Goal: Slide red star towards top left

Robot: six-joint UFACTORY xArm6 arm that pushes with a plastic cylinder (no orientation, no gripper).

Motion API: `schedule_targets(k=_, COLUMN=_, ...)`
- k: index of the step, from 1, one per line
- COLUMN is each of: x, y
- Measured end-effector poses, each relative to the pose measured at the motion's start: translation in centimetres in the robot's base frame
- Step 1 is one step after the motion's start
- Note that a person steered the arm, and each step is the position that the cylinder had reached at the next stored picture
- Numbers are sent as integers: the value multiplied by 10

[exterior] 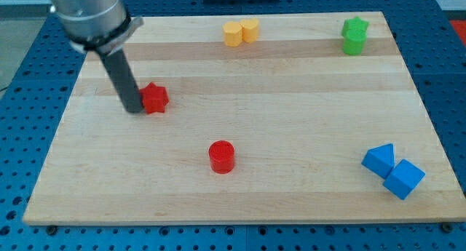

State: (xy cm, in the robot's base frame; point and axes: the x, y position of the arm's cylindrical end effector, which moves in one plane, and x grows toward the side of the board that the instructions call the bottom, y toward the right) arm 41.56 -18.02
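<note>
Contact sits on the wrong side for this push: my tip (pixel 135 109) rests against the red star (pixel 154 98) from the view's left, touching or all but touching its near edge, while the goal corner of the board (pixel 95 178) lies up and to the left, beyond the rod itself. To do the step well, I judge the tip should come off the star, circle around below it to its lower right side, and then press through the star's middle on a steady diagonal, so the block slides rather than spins away off a point. There are no jaws on this arm, only the bare dark rod, so nothing opens, closes or grips; it holds nothing and merely meets the star's side. Further out, a red cylinder (pixel 221 156) stands well below and to the right of the tip, clear of the path. Two yellow blocks (pixel 240 32) sit touching one another far up to the right, two green blocks (pixel 354 35) farther right still, and two blue blocks (pixel 393 171) near the far lower right corner.
</note>
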Motion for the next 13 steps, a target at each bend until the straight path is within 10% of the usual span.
schedule_targets(k=2, x=-105, y=3)
schedule_targets(k=6, x=107, y=-68)
schedule_targets(k=8, x=55, y=48)
schedule_targets(k=13, x=0, y=41)
